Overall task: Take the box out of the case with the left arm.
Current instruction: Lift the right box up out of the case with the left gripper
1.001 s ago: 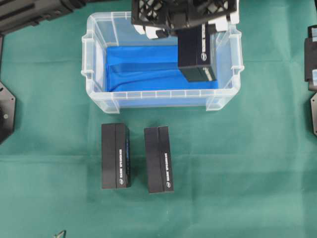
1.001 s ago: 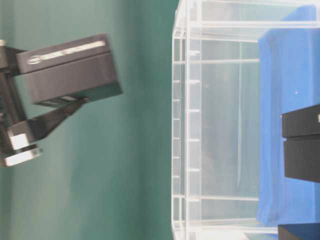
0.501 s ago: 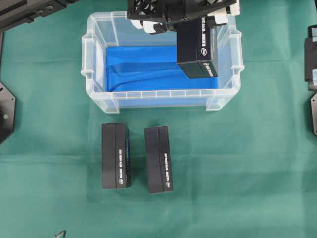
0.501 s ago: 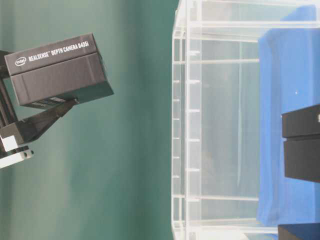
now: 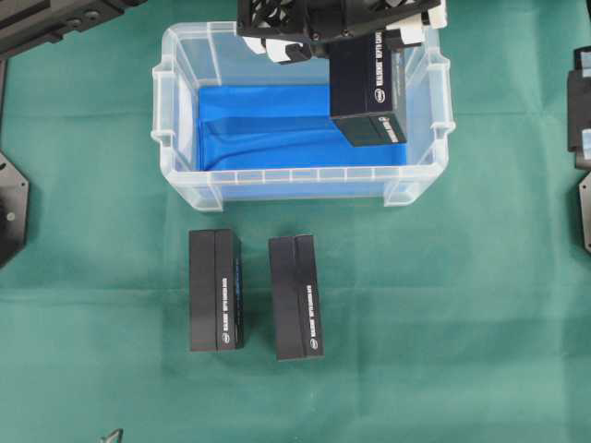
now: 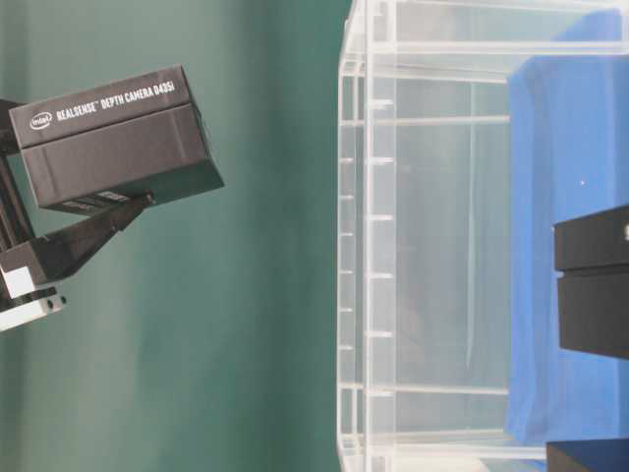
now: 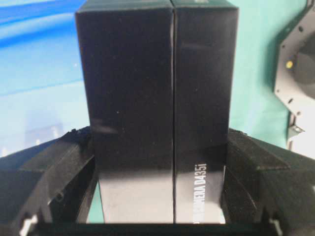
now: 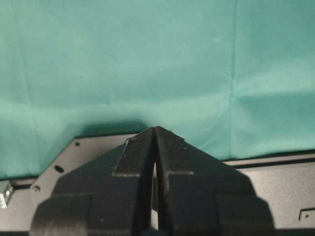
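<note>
**Box lifted, hanging over the case's far right corner**

The left arm's black lattice-framed gripper (image 5: 337, 23) has its jaws spread wide around a black rectangular cardboard box with white lettering (image 5: 367, 92), one jaw pressed to each long side, as the left wrist view shows (image 7: 156, 118). The box hangs from the gripper with its long axis running away from the jaws, slightly tilted, its free end lowest.

In the table-level view the box (image 6: 113, 138) sits well clear of the rim of the large clear plastic case with the blue lining (image 5: 185, 101), so it appears to be lifted free. From above, though, it lies within the case's outline, over the far right corner. The coming move, as I judge it, turns on that: the box must travel sideways or toward the near wall, past the rim, before it is lowered onto the green cloth (image 5: 462, 305).

Two similar black boxes (image 5: 216, 290) (image 5: 295, 296) lie side by side on the cloth just in front of the case.

The right arm's black gripper (image 8: 155, 167) has its jaws closed together, holding nothing, well apart from the case.
</note>
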